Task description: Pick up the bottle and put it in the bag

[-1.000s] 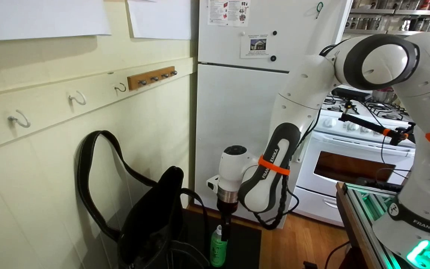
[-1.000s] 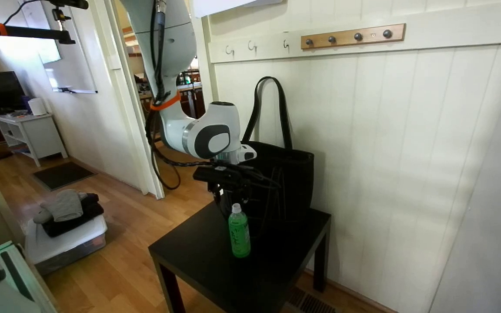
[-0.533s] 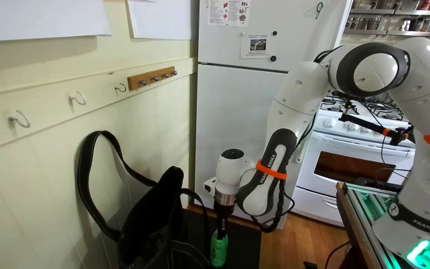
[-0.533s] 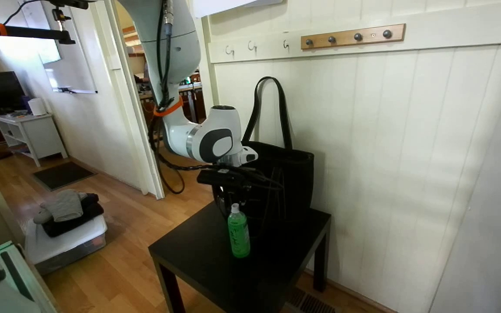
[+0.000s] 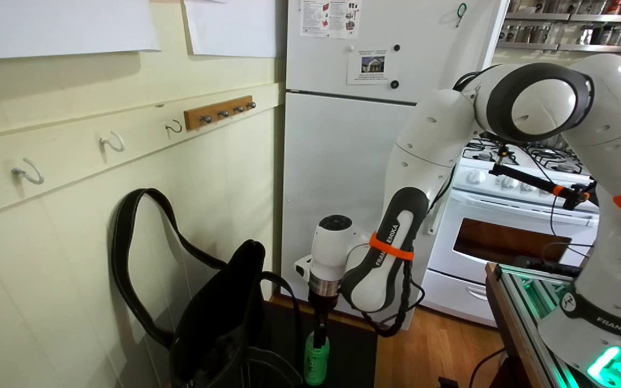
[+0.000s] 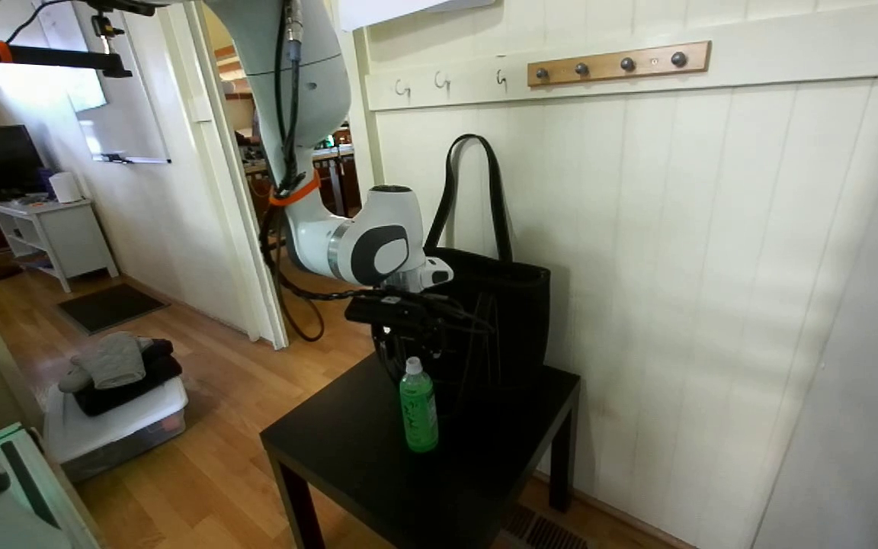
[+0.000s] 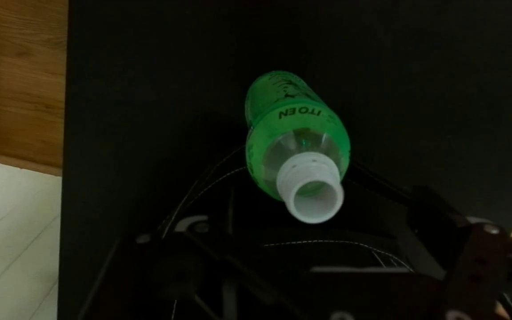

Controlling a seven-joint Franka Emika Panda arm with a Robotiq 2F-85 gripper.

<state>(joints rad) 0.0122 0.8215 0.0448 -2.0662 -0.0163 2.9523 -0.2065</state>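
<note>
The green bottle (image 5: 316, 366) stands upright on the black table (image 6: 347, 442). It also shows in an exterior view (image 6: 418, 415) and the wrist view (image 7: 296, 115). Its white mouth looks open and I see no cap. My gripper (image 5: 319, 337) points down at the bottle's top; in the wrist view its spread fingers (image 7: 314, 222) are on either side of the neck, apart from it. The black bag (image 5: 213, 323) stands against the wall beside the bottle, with its top open and one strap up; it also shows behind the gripper (image 6: 519, 313).
The cream wall (image 6: 675, 229) with hooks (image 6: 500, 76) rises behind the bag. A lower bag strap (image 5: 275, 358) loops close to the bottle. The white fridge (image 5: 343, 161) stands behind the arm in an exterior view. A storage box (image 6: 115, 435) with clothes is on the floor.
My gripper has come down slightly and toward the bag's side, so its fingers now overlap the bottle's top in an exterior view. Over the last half second it is nearly still. Bottle and bag stay put.
</note>
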